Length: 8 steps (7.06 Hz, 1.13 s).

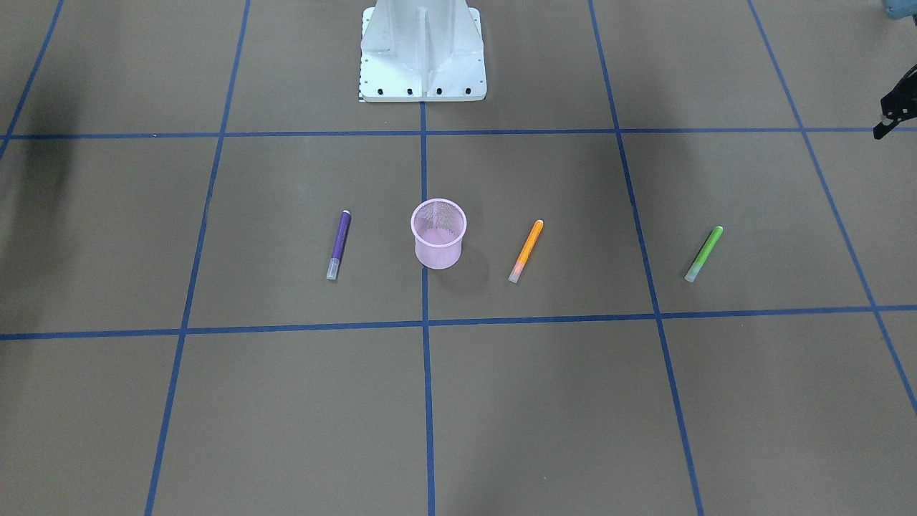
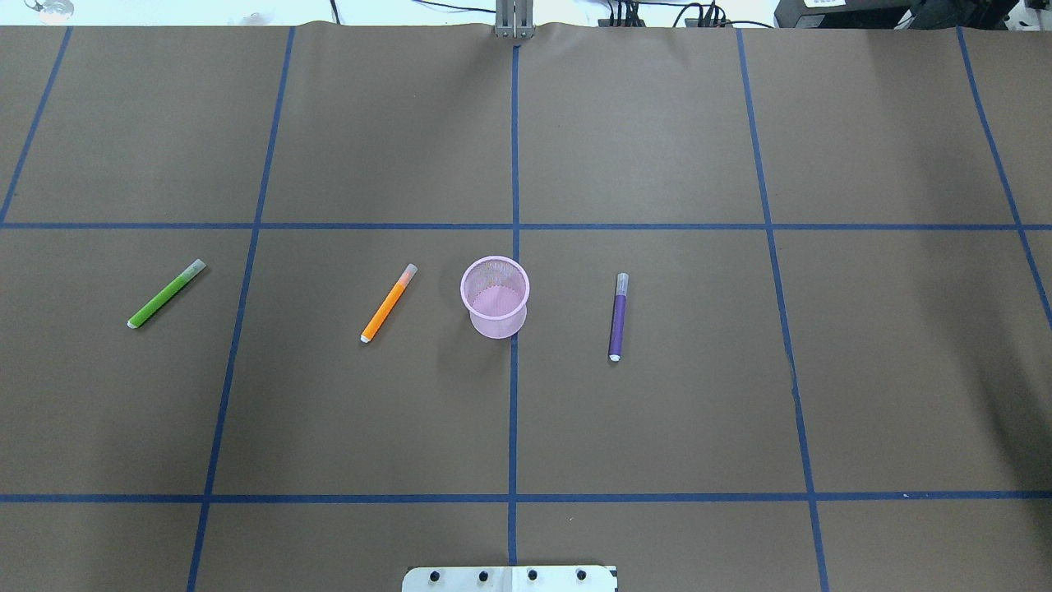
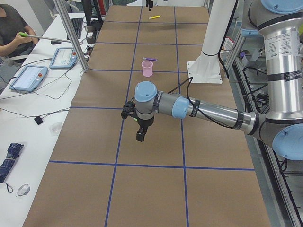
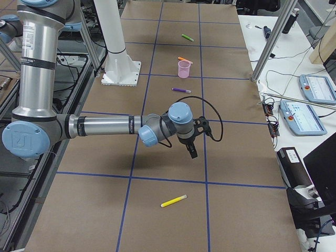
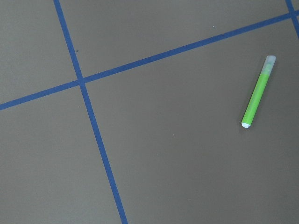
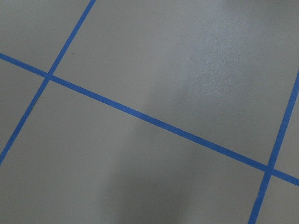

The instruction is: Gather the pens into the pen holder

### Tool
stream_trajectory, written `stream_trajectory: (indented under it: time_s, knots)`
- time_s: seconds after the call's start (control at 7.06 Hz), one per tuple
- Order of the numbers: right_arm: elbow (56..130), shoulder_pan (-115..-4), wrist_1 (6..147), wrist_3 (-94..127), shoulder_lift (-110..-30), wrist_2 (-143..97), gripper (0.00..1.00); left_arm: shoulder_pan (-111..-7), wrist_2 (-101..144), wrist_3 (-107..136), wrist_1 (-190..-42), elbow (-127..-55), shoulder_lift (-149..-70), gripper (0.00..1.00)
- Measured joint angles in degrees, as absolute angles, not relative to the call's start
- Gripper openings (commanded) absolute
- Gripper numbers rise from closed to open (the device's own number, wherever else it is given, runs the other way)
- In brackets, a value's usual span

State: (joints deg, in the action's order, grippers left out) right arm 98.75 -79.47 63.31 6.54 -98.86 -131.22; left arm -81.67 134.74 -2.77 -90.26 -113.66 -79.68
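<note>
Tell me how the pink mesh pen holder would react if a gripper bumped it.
The pen holder is open wire mesh and empty, so it is probably light and would slide or tip easily. It stands upright on a base narrower than its rim, which likely favours tipping. Being round, it might roll if toppled.

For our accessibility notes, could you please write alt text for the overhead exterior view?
A small round pink wire-mesh pen holder stands upright on brown paper gridded with blue tape. Three slim pens lie flat beside it, none inside: the orange pen and green pen to its left, the purple pen to its right.
</note>
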Motion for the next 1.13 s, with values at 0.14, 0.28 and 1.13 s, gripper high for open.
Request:
stream_trajectory:
  time_s: [0.14,0.28,1.13]
  knots:
    - [98.26,-79.8,63.5,6.49,-98.99,-130.89,1.0,-81.66,134.74,-2.78,-90.26,-113.69,-79.76,1.0]
    - [97.56,-80.56,64.39,6.45,-98.9,-131.81,1.0,-81.65,134.76,-2.83,-90.28,-113.65,-79.61,1.0]
    - [90.17,-83.75,64.17,6.55,-98.78,-140.48,1.0,-81.39,135.01,-2.99,-90.72,-112.74,-79.64,1.0]
